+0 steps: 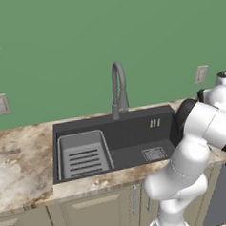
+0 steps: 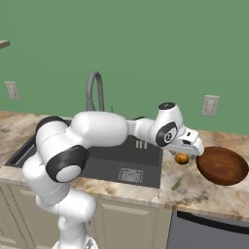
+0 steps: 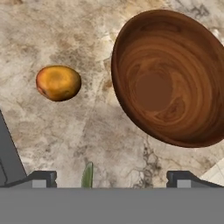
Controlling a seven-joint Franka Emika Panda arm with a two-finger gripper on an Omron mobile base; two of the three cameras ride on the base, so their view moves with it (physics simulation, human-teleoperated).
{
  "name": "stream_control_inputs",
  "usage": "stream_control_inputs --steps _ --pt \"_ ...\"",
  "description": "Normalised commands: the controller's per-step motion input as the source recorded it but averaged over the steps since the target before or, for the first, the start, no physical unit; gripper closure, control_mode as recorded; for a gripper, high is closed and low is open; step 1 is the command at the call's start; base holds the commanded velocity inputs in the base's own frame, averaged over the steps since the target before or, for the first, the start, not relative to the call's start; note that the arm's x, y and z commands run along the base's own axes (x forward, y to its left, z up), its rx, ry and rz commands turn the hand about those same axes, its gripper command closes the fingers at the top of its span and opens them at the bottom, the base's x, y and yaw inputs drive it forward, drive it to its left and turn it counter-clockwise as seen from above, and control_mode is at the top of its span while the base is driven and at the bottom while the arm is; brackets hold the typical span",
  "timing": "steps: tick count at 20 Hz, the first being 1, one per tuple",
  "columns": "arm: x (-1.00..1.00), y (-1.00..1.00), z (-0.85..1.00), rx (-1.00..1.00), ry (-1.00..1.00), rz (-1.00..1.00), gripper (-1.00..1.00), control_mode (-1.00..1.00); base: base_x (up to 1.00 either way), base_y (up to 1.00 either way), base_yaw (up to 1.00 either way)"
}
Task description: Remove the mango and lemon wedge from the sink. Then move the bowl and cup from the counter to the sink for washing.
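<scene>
The end effector (image 3: 111,177) hangs over the counter (image 2: 204,194) to the right of the sink (image 2: 141,168), its jaws spread wide with nothing between them; just the two dark tips poke up at the bottom of the hand view. The mango (image 3: 58,82) lies on the stone left of the bowl (image 3: 168,78), apart from it, and in the right base view the hand partly covers it. The lemon wedge (image 3: 88,175) is cut off at the lower edge. The basin (image 1: 131,142) holds a slotted tray (image 1: 84,155), and the arm hides its right end.
</scene>
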Motion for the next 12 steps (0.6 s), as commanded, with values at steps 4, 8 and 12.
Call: stream_control_inputs --steps 4,8,12 --pt "0.21 -0.13 0.00 0.00 0.00 0.00 -1.00 -1.00 0.00 0.00 0.00" --pt "0.20 -0.14 0.00 0.00 -0.03 0.00 -1.00 -1.00 0.00 0.00 0.00" --pt "0.17 -0.18 0.00 0.00 -0.03 0.00 -1.00 -1.00 0.00 0.00 0.00"
